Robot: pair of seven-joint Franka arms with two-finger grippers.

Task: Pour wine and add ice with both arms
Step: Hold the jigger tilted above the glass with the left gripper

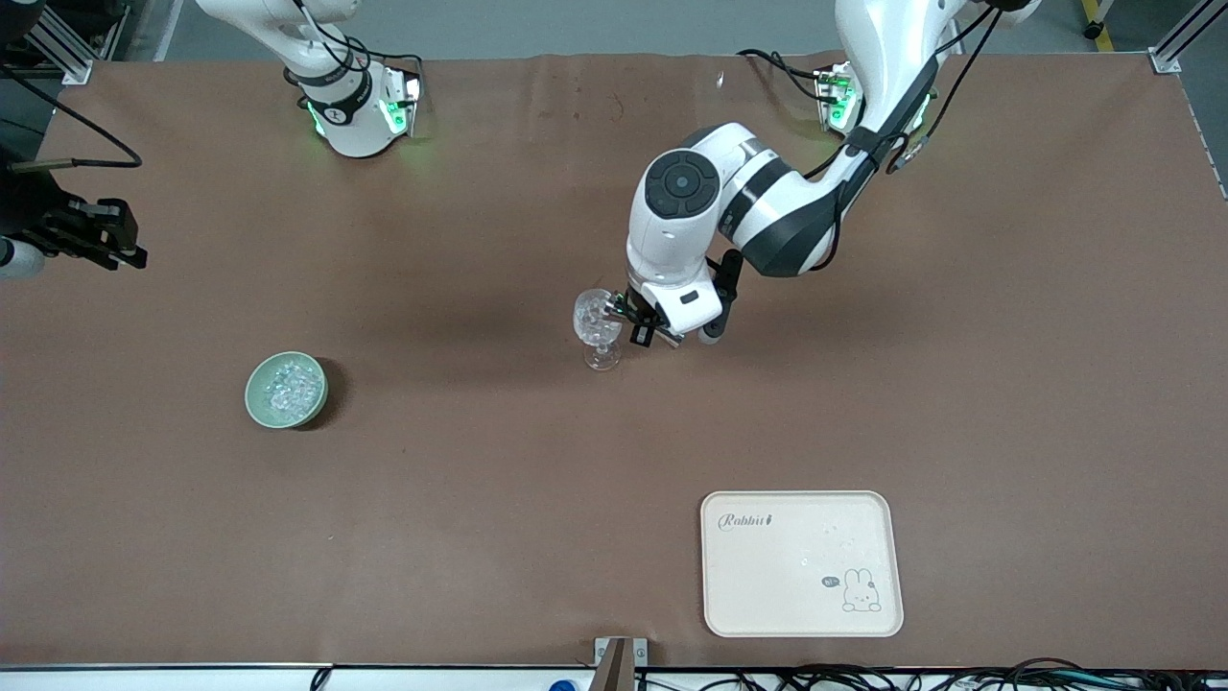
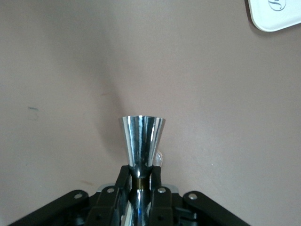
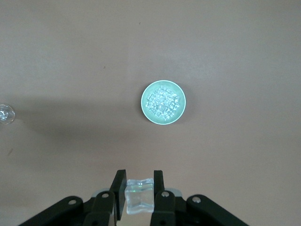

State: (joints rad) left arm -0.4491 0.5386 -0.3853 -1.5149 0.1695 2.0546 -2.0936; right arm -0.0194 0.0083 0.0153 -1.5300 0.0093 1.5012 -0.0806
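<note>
My left gripper (image 1: 641, 328) (image 2: 141, 178) is shut on the narrow waist of a shiny steel jigger (image 2: 141, 139) (image 1: 619, 309). It holds the jigger right beside the bowl of a clear stemmed glass (image 1: 599, 326) standing mid-table; a sliver of that glass (image 2: 160, 158) shows past the jigger. My right gripper (image 3: 140, 181) (image 1: 125, 251) hangs high over the right arm's end of the table, shut on one clear cube of ice (image 3: 140, 197). Below it, a green bowl (image 3: 163, 102) (image 1: 286, 390) holds more ice (image 1: 293, 386). No wine is in view.
A cream tray (image 1: 801, 564) (image 2: 277, 16) with a rabbit drawing lies near the front edge, toward the left arm's end. The glass (image 3: 5, 114) shows small in the right wrist view. Brown cloth covers the table.
</note>
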